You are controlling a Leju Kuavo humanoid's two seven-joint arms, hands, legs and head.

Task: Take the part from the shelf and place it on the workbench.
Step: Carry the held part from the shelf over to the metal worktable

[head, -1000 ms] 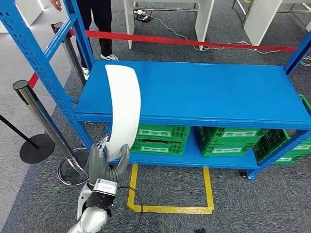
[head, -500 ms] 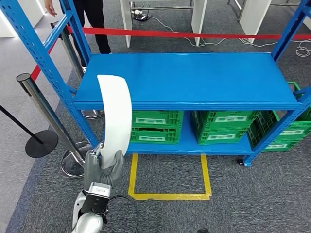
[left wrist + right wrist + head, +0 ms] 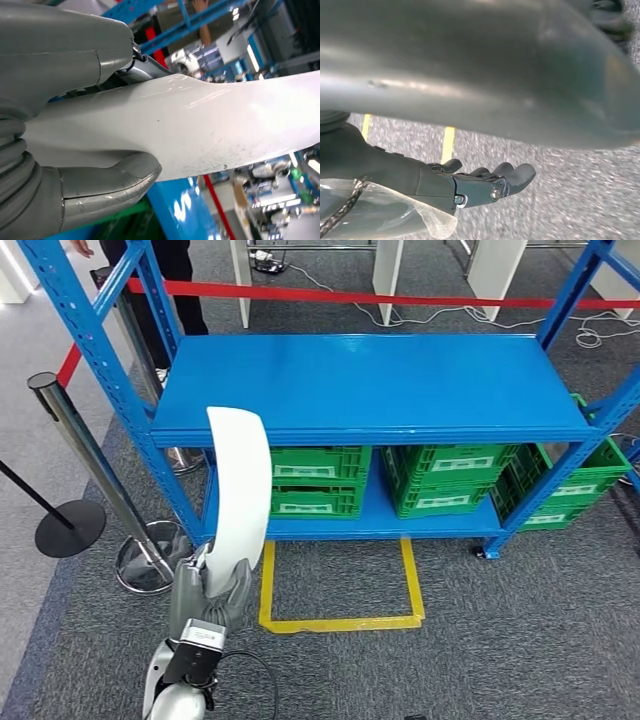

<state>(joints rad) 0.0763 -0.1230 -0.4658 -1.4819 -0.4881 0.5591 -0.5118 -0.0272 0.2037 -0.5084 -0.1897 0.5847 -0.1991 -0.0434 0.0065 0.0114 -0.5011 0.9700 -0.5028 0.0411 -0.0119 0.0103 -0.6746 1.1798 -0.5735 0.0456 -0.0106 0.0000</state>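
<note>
Left hand grips the unmarked white part before the shelf.

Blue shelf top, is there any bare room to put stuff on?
Yes. The blue shelf top lies bare from post to post. Below it is crowded: green crates fill the lower level. The left hand holds the white part in front.

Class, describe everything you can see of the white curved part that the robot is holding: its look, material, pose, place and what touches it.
The white part is a long, smooth, glossy panel, plastic by its look, bowed along its length with a rounded upper end. Fine dark specks mark its surface in the left wrist view. It stands roughly upright in front of the blue shelf, its top overlapping the shelf's front edge in the head view. The left hand grips its lower end, thumb on one face and fingers on the other.
</note>
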